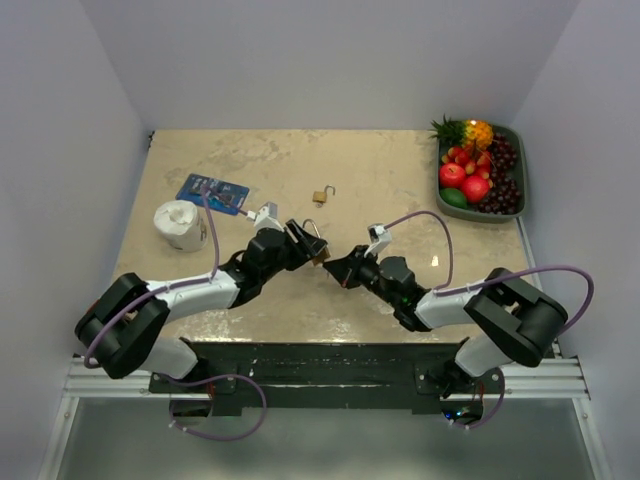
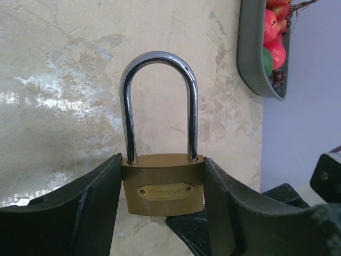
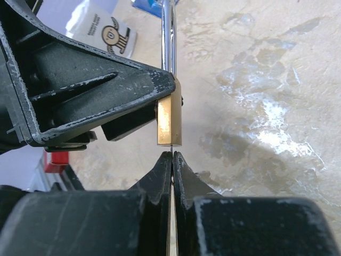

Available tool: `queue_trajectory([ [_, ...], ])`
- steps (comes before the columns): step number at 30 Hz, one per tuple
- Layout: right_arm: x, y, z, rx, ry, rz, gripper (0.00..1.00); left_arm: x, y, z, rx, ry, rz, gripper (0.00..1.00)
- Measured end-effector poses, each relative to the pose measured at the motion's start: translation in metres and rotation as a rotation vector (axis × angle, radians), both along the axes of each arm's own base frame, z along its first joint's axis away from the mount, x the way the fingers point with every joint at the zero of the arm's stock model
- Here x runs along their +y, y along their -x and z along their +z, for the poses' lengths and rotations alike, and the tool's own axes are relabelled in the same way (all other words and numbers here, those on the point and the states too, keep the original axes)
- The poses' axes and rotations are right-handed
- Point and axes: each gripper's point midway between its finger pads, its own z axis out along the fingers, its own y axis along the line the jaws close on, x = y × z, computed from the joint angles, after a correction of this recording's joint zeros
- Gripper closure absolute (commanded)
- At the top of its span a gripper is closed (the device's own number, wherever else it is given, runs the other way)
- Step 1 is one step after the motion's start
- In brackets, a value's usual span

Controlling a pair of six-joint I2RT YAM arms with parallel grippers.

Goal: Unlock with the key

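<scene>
Half open, left tool clamps padlock; right tool (closed) pinches key.

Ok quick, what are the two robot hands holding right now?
Left gripper: closed on the padlock, gripping its brass body.
Right gripper: shut on the key, a thin strip between its fingers.
</scene>
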Motion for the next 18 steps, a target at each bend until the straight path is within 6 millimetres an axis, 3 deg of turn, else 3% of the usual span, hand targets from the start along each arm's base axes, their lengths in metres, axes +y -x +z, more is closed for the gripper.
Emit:
queue_trajectory([
  [18,-0.008,0.008,0.018,0.064,-0.194,0.081,1.0,-0.01,0.011,0.025,-0.142,0.056,-0.128,1.0],
])
